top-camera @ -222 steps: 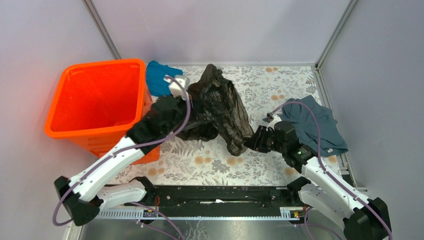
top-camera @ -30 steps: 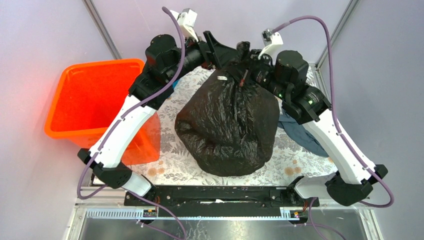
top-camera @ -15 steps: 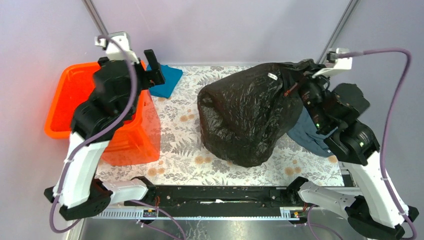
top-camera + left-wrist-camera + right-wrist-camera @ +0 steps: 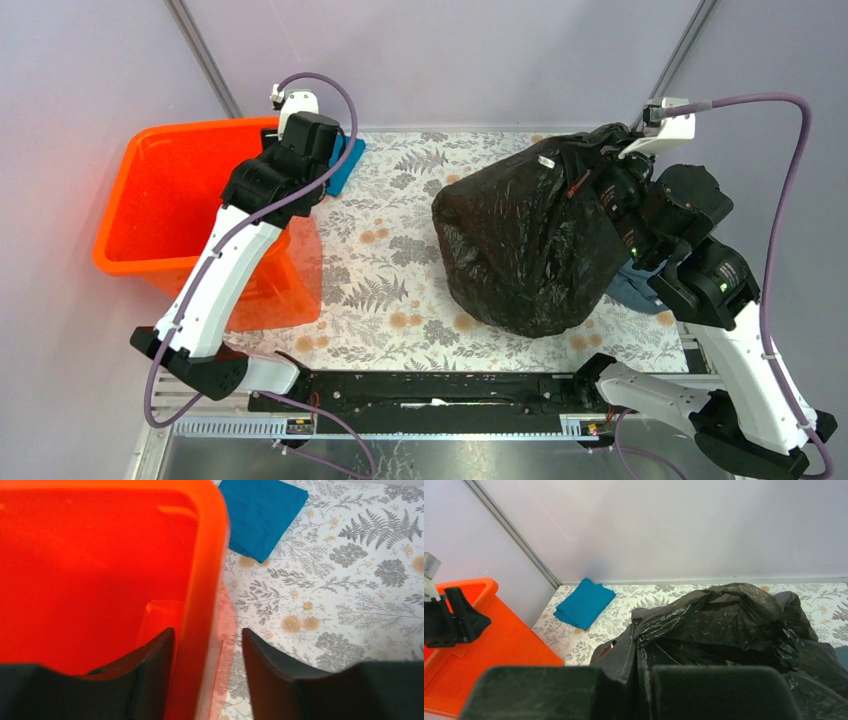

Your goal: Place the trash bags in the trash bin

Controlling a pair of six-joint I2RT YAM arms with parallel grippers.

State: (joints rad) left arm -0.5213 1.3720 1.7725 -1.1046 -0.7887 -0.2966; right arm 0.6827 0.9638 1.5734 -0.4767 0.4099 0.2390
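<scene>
Now we see the one trash bag (image 4: 520,250) hanging above the floral surface (image 4: 390,270) at the right, a little further right than half a second ago. It is black, shiny, heavily creased and ballooned, and it hangs outside the bin. The right fingers (image 4: 719,695) stay clenched on its gathered top. The left fingers (image 4: 285,680), raised above the bin half a second ago, have dropped to its far right corner. They stand released, one inside the wall and one outside. We count one orange trash bin (image 4: 180,200), upright at the left. One grey-blue cloth (image 4: 632,287) shows under the right arm, and one teal cloth (image 4: 345,165) lies far back beside the bin.
</scene>
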